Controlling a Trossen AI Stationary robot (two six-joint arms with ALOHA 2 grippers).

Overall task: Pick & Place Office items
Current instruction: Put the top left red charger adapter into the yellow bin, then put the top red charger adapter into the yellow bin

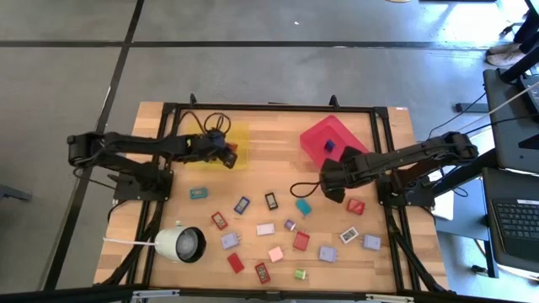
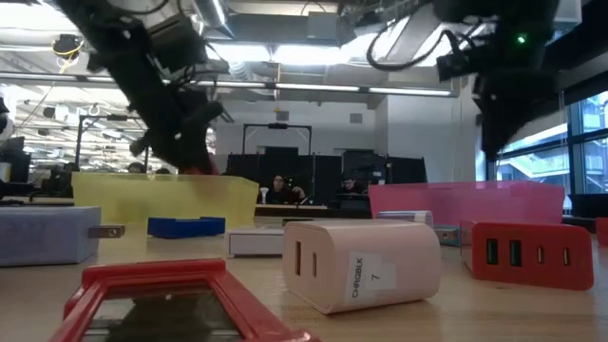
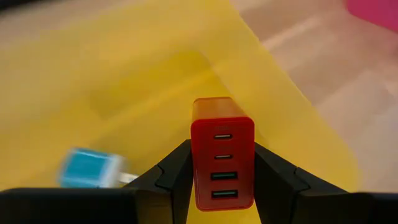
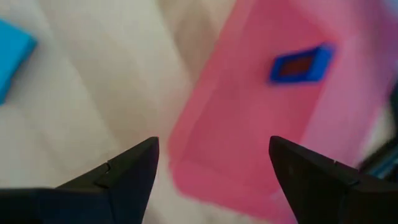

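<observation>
The left gripper [image 3: 221, 180] pinches a red charger block [image 3: 222, 155] between its two fingers; four ports show on the block's face. In the high view the left gripper [image 1: 226, 154] hangs over the yellow tray [image 1: 240, 135] at the far left of the table [image 1: 278, 122]. A light blue block [image 3: 92, 168] lies in the yellow tray, just beside the held block in the left wrist view.

The right gripper [image 4: 214, 168] has its fingers spread wide, with nothing between them. In the high view the right gripper [image 1: 330, 187] sits near the near edge of the red tray [image 1: 324, 133], at the right of the table. A dark blue block [image 4: 300, 64] lies inside the red tray, well apart from the fingers. A teal block [image 1: 303, 205] lies on the table just left of and nearer than the right gripper, and a red block [image 1: 355, 205] lies just to its right.

The remaining blocks are scattered over the near half of the table. A white round lamp-like object [image 1: 181, 244] rests at the near left.
</observation>
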